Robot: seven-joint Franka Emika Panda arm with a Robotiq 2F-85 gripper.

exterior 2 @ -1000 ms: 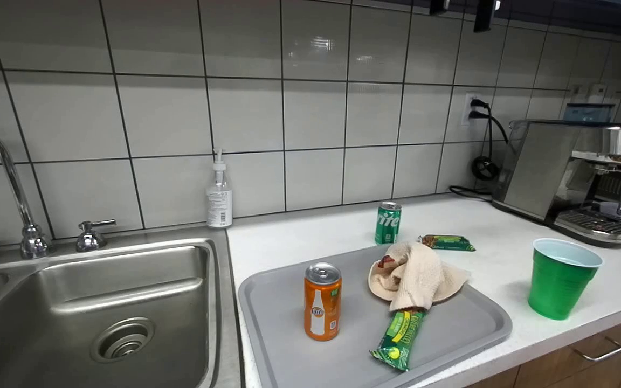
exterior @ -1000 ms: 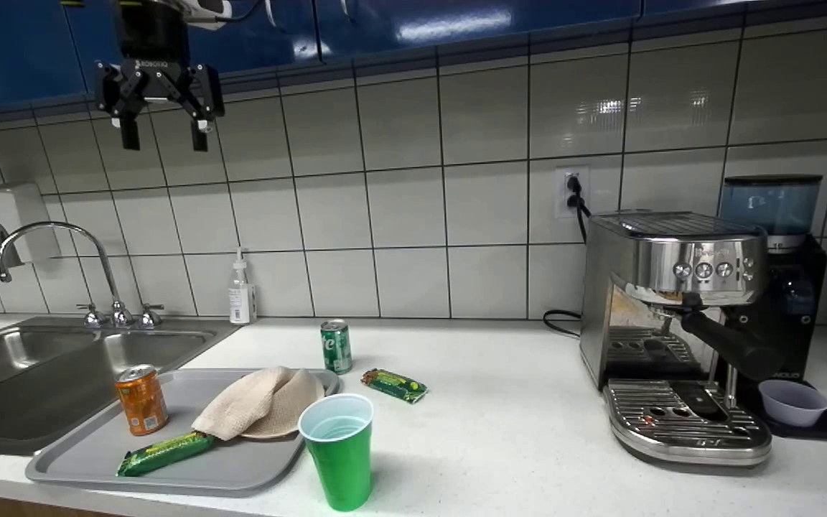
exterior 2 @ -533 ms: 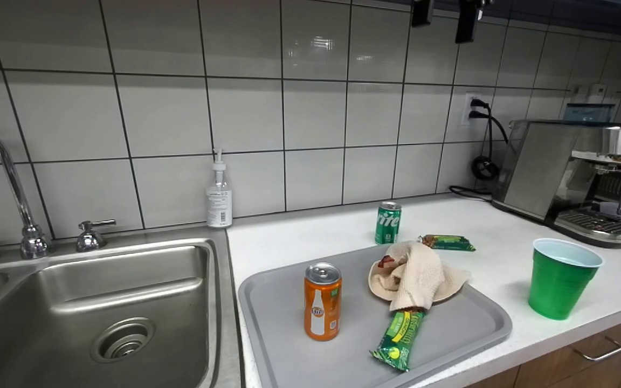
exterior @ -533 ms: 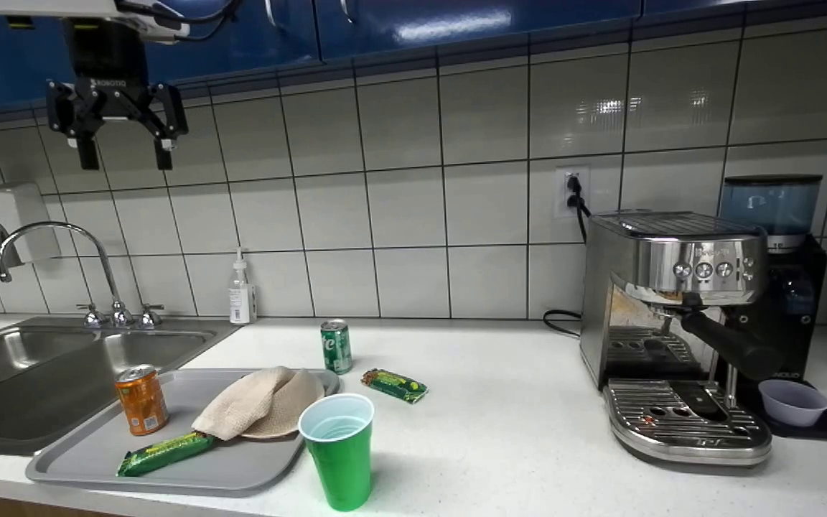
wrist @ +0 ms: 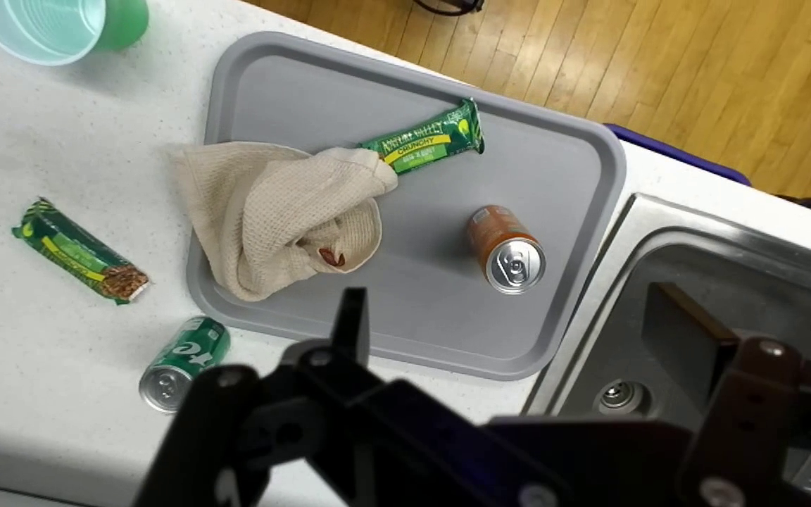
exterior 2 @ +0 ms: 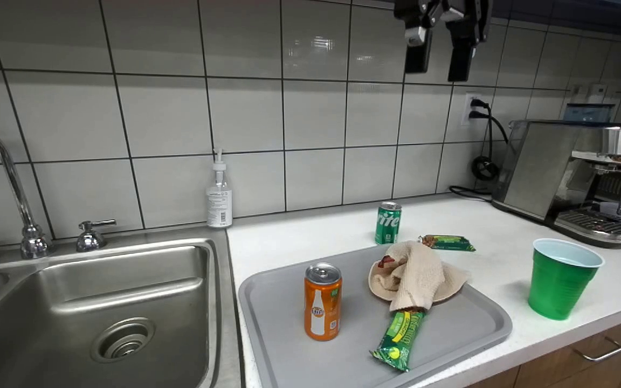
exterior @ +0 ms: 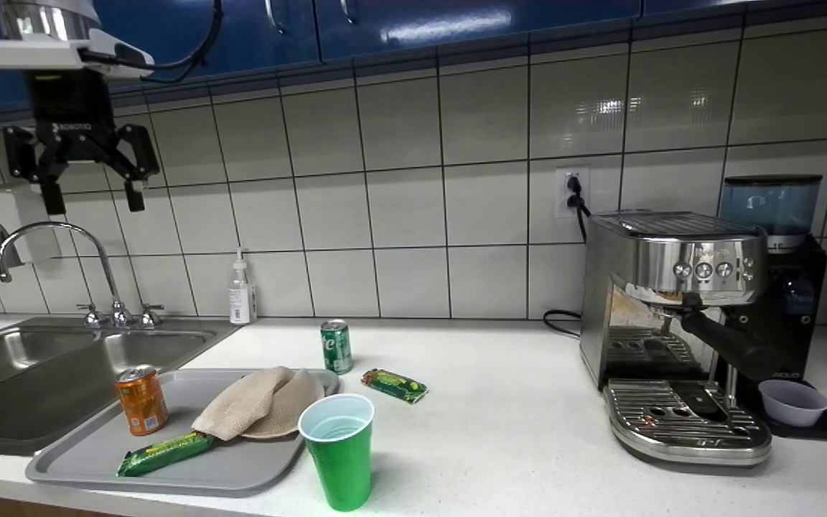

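My gripper point(exterior: 96, 206) hangs in the air, jaws wide apart and holding nothing. In an exterior view its black fingertips point(exterior 2: 417, 59) are high over the counter. The wrist view looks down on a grey tray point(wrist: 476, 345). An orange can point(wrist: 497, 236) stands on it, nearest the gap between the fingers, well below them. A crumpled beige cloth point(exterior 2: 418, 277) lies there too; a reddish-brown bit shows in its fold. One end of a green wrapped bar point(exterior 2: 401, 339) is covered by the cloth. Beside the tray are a green can point(exterior: 336, 348), another green bar point(exterior: 394, 385) and a green cup point(exterior: 345, 459).
A steel sink point(exterior 2: 224, 323) with a curved faucet point(exterior: 101, 266) adjoins the tray's side. A pump bottle point(exterior 2: 219, 199) stands by the tiled wall. Farther along the counter are an espresso machine point(exterior: 679, 287) and a grinder point(exterior: 794, 287). Blue cabinets point(exterior: 456, 29) hang above.
In an exterior view my gripper has shifted left and come down; more of it shows at the top of both pictures. It stays open. The counter objects have not moved.
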